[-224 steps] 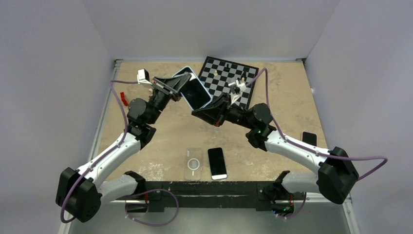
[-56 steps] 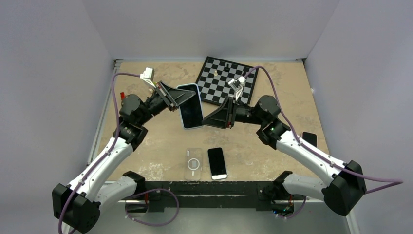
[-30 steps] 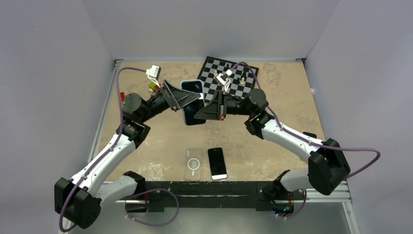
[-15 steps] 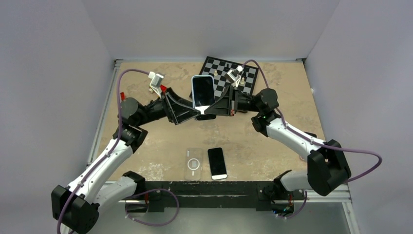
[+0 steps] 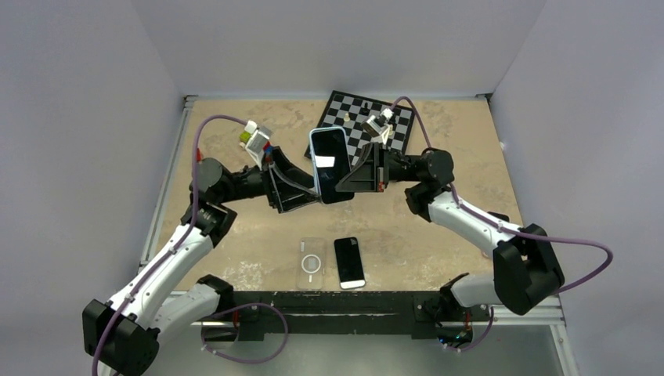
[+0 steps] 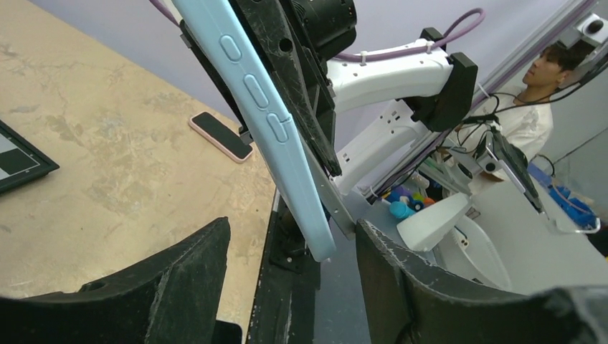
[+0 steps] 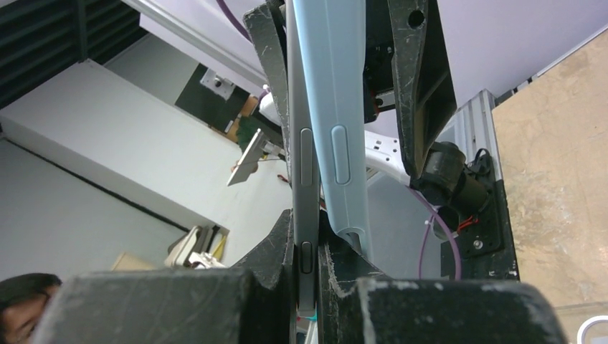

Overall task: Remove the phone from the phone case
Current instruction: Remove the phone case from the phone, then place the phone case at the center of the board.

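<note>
R fingers (image 7: 276,247) clamped on phone (image 7: 305,179) edge; L fingers (image 6: 193,265) apart around blue case (image 6: 272,122)

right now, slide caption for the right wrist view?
Right gripper clamped on the phone by its edge, light blue case parted beside it.

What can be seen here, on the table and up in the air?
phone: one, dark screen, in the air
blue case: one, light blue, partly off that phone
clear case: one, see-through, near table edge
black phone: one, black, beside the clear case
pink-rimmed phone: one, dark, flat on table
chessboard: one, black-and-white, far side
table: one, sandy, underneath
right hand: one, black, shut on the phone
left hand: one, black, open around the blue case
</note>
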`<act>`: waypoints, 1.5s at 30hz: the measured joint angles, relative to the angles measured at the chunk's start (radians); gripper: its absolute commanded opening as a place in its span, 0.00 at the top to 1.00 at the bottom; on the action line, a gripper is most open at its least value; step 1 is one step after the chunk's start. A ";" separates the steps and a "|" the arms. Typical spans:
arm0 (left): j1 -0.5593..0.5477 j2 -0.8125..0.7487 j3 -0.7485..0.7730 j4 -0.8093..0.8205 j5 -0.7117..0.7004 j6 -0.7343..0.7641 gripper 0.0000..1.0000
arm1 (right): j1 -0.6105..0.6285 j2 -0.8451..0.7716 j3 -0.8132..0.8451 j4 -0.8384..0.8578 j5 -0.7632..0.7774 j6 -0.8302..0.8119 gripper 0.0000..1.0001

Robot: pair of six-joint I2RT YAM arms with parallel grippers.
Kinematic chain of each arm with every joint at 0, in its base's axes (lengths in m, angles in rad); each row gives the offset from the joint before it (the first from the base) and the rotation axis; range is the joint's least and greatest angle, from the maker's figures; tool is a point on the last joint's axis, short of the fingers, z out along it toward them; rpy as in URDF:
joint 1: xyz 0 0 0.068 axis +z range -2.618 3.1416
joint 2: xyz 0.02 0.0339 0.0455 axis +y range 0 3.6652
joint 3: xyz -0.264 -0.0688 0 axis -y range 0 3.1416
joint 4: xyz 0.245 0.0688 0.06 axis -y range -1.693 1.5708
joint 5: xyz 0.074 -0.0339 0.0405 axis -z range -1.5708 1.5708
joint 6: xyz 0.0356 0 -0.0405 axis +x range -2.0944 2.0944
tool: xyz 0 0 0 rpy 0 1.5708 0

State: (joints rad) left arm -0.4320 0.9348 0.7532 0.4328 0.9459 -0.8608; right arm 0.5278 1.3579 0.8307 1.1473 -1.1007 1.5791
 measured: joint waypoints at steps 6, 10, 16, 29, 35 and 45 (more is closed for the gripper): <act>0.000 0.016 0.004 0.003 0.070 0.036 0.36 | 0.000 0.001 -0.018 0.075 -0.019 0.048 1.00; 0.000 0.034 0.026 -0.047 0.089 0.073 0.37 | 0.000 0.006 -0.019 0.114 -0.025 0.071 1.00; 0.000 0.051 0.097 -0.178 0.055 0.132 0.41 | -0.006 0.014 -0.019 0.121 -0.016 0.071 1.00; -0.003 0.079 0.214 -0.499 -0.267 0.183 1.00 | 0.030 -0.092 0.078 -0.599 0.140 -0.495 1.00; -0.003 0.071 0.254 -0.748 -0.554 0.200 1.00 | 0.038 -0.122 0.098 -0.878 0.208 -0.700 1.00; -0.102 0.063 0.077 -0.999 -0.677 0.163 1.00 | 0.035 -0.267 0.206 -1.350 0.581 -1.035 1.00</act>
State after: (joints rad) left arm -0.5343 0.9977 0.8307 -0.5663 0.2687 -0.6983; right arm 0.5625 1.0908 1.0363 -0.2028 -0.5201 0.5438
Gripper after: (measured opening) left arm 0.162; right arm 0.088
